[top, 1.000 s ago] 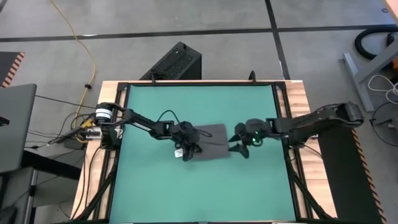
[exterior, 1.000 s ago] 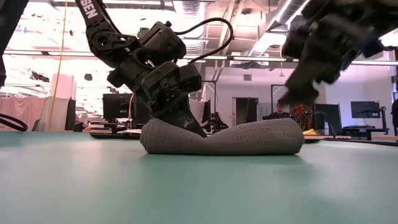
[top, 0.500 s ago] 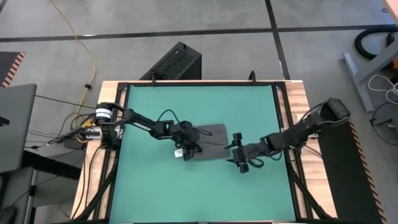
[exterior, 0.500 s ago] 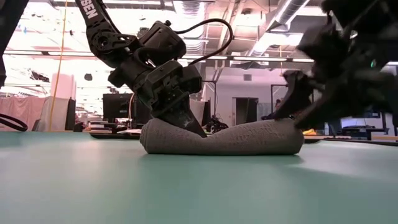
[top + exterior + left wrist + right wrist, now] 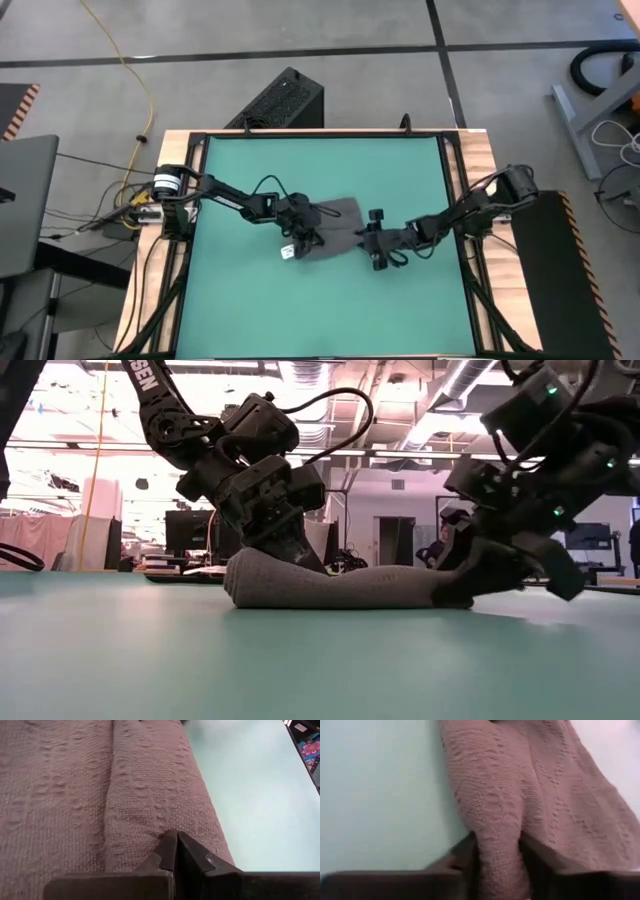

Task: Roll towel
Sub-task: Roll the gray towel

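Green matting (image 5: pixel 250 300) covers the table on which we see two dark arms working a grey towel (image 5: pixel 335 228) from either end. Looking down from above, the left arm reaches in from nine o'clock, and its left gripper (image 5: pixel 303 238) bears on the towel's left end. We see its fingers (image 5: pixel 175 852) pressed together, tips pushed into the fold of the cloth with nothing between them. A small white tag (image 5: pixel 287 252) is attached to the towel just beside that gripper, at about seven o'clock from it. The towel sits a little right of the mat's centre, its near edge rolled into a low, thick ridge (image 5: pixel 330 588) that sags in the middle. At the towel's right end the right arm comes in from three o'clock. Its right gripper (image 5: pixel 375 240) is spread, one finger (image 5: pixel 457 855) on each side of the rolled edge, straddling the cloth where it meets the mat.
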`<action>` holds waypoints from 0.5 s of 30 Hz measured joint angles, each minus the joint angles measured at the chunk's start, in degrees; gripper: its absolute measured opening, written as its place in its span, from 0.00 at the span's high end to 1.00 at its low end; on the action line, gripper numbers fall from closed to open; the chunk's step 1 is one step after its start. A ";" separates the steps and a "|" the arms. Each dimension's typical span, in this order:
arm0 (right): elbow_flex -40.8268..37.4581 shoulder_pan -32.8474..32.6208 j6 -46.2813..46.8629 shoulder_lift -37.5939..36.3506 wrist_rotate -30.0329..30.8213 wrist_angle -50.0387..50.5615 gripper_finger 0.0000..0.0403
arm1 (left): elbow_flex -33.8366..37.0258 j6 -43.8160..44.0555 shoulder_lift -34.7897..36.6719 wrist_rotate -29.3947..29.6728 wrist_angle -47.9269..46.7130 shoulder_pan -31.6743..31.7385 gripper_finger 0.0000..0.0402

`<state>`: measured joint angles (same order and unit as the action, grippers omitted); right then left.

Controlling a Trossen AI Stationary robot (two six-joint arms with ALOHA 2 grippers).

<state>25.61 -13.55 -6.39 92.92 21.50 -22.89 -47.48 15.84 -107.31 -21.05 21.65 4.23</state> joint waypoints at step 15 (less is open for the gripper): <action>-0.22 8.01 30.45 -7.43 -48.96 7.58 0.86 | 0.11 -0.12 -0.13 -5.25 7.68 -4.32 1.00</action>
<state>25.39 -5.55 24.05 85.49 -27.46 -15.31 -47.38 15.73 -107.44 -26.30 29.33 -0.09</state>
